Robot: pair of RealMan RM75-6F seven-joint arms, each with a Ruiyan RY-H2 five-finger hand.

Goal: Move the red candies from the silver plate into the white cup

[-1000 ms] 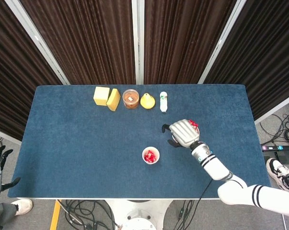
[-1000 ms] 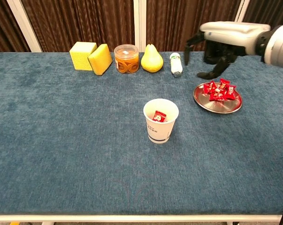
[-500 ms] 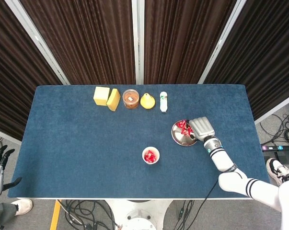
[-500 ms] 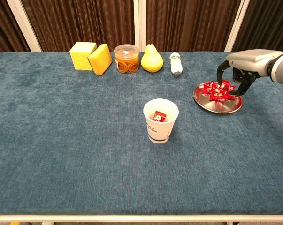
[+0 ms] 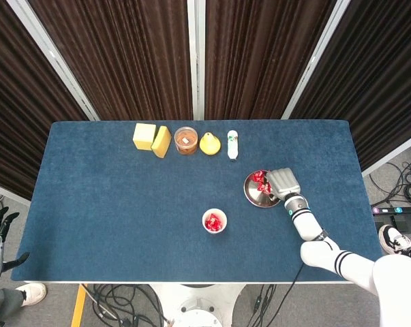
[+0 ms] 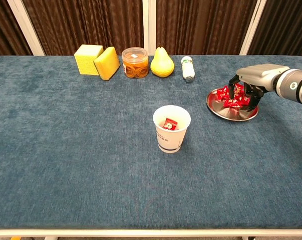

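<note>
This looks like a robotics lab or test bay. A counter covered in blue cloth stands before dark pleated curtains hung between pale metal posts. Loose cables lie on the pale floor beyond the counter's near edge.

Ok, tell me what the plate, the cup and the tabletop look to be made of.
The silver plate: probably polished metal, since its rim shines and mirrors light. The white cup: likely paper, matte white with a thin rolled rim and a faint printed mark. The table: covered in blue fabric like felt or short-pile carpet, with a mottled, non-reflective nap.
</note>
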